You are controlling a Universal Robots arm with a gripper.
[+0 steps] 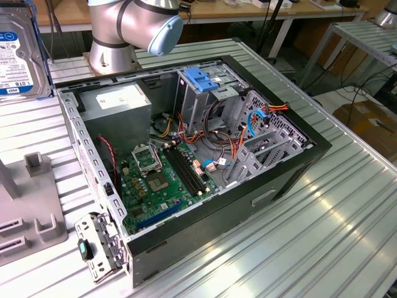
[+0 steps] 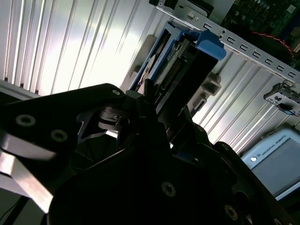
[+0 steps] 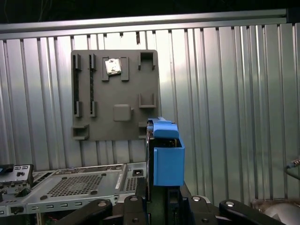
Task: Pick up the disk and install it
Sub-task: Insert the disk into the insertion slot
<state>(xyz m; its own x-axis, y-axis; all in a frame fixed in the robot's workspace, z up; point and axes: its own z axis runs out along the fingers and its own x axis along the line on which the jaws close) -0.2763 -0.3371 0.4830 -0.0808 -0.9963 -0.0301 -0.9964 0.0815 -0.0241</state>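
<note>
My gripper [image 3: 164, 202] is closed on the disk [image 3: 166, 157], its fingers pressed against the two flat sides; the disk stands on edge out of the gripper, bright blue rail outermost; it hangs in the air, touching nothing else. Beyond the disk, well apart from the gripper, a grey holder plate [image 3: 115, 93] with empty slots lies on the ribbed metal bench [image 3: 234, 93]. Off to one side of the gripper is the open computer case [image 1: 205, 155], motherboard exposed; a blue-topped drive cage [image 1: 201, 77] sits deep inside it, with loose red and orange cables [image 1: 232, 152] just beside the cage.

I judge the main risks to be these: only a short part of the disk sits within the gripper, so a knock could tilt it or make it slip; the rail could catch on the case rim or snag a cable; a tilted disk would jam in the cage.
</note>
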